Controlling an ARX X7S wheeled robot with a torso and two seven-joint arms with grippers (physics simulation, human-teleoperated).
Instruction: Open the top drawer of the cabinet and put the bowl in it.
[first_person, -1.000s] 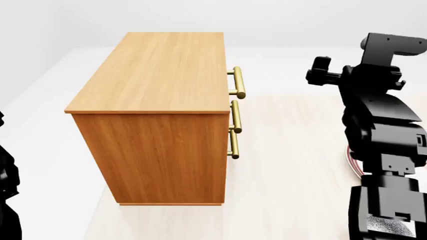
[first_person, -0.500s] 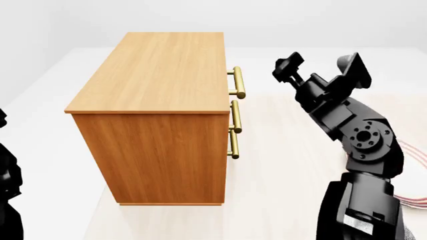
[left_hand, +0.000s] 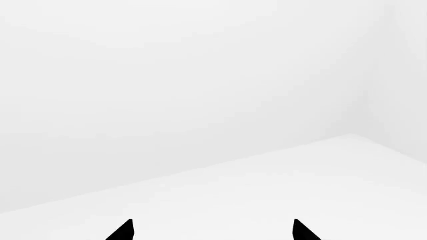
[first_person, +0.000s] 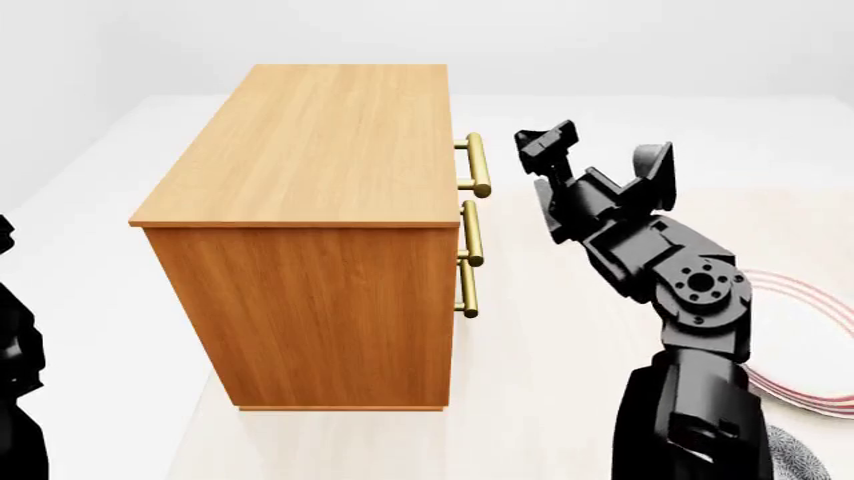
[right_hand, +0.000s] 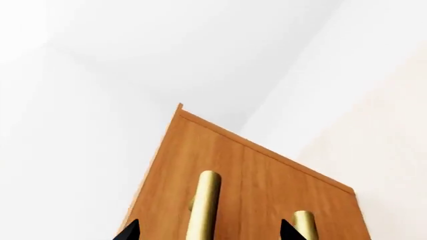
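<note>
The orange-brown cabinet (first_person: 314, 210) stands at centre-left, its three drawers shut. Their brass handles stick out on its right side. The top drawer's handle (first_person: 475, 165) is the farthest one. My right gripper (first_person: 543, 150) hovers just right of that handle, apart from it. In the right wrist view the gripper (right_hand: 208, 233) is open, and the top handle (right_hand: 203, 205) lies between the fingertips with the drawer front (right_hand: 233, 170) behind. The speckled bowl (first_person: 805, 458) peeks out at the bottom right, behind my right arm. My left gripper (left_hand: 212, 232) is open and faces bare white wall.
A white plate with red rings (first_person: 801, 340) lies on the pale floor right of my right arm. Two lower brass handles (first_person: 469, 262) sit below the top one. My left arm (first_person: 14, 380) is at the left edge.
My right arm has swung left towards the cabinet, bringing its gripper close to the top handle. The plate behind the arm has come into view. The cabinet has not moved.
</note>
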